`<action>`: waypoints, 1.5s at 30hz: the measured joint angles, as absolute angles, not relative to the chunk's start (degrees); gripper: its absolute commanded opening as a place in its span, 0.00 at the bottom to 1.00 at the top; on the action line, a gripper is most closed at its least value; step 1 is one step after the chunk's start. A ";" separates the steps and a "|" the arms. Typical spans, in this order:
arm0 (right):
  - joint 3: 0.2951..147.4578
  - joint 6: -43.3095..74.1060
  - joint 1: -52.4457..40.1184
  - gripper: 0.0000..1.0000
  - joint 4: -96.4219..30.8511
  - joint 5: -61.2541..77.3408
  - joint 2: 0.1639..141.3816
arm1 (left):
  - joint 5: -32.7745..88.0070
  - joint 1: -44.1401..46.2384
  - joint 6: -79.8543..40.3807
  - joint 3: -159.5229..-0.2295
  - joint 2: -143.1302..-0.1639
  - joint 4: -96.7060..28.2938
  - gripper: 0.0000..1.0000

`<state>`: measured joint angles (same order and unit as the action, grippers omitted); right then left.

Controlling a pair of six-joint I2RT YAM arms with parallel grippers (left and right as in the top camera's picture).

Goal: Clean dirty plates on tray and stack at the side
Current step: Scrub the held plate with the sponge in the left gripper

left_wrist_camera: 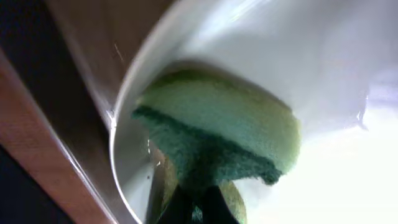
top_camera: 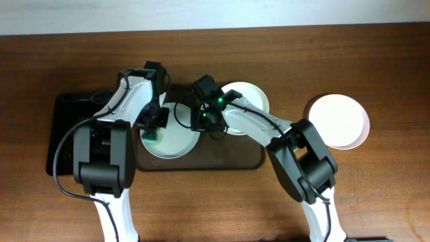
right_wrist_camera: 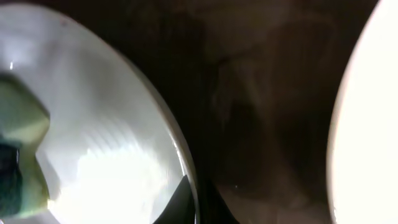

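Observation:
A white plate [top_camera: 176, 138] lies on the left part of the brown tray [top_camera: 235, 161]. My left gripper [top_camera: 153, 129] is shut on a green sponge [left_wrist_camera: 217, 134] and presses it on the plate's left inside [left_wrist_camera: 348, 168]. My right gripper [top_camera: 201, 119] is shut on the plate's right rim [right_wrist_camera: 186, 168], one finger inside and one outside. A second white plate [top_camera: 252, 101] lies on the tray's right part; its edge shows in the right wrist view [right_wrist_camera: 364, 124]. A clean white plate [top_camera: 339, 119] sits on the table at the right. The sponge also shows in the right wrist view [right_wrist_camera: 18, 130].
A black tray [top_camera: 70, 128] lies on the wooden table [top_camera: 376, 195] at the left, partly under my left arm. The white wall edge runs along the table's far side.

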<state>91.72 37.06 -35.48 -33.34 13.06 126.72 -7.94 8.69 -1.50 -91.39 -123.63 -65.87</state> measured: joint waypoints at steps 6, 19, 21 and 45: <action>91.72 37.06 -35.27 0.04 -33.69 11.55 126.72 | -0.25 7.29 4.84 -90.28 -123.13 -57.54 0.00; 91.83 38.76 -33.93 0.04 -33.85 9.98 126.72 | 20.73 6.96 9.19 -84.03 -122.48 -30.70 0.00; 91.83 38.46 -33.93 0.04 -33.98 10.41 126.72 | 24.75 6.96 14.00 -84.33 -122.48 -35.86 0.00; 91.88 35.77 -35.51 0.04 -34.24 14.50 126.78 | 9.37 5.06 15.18 -91.61 -123.92 -67.99 0.00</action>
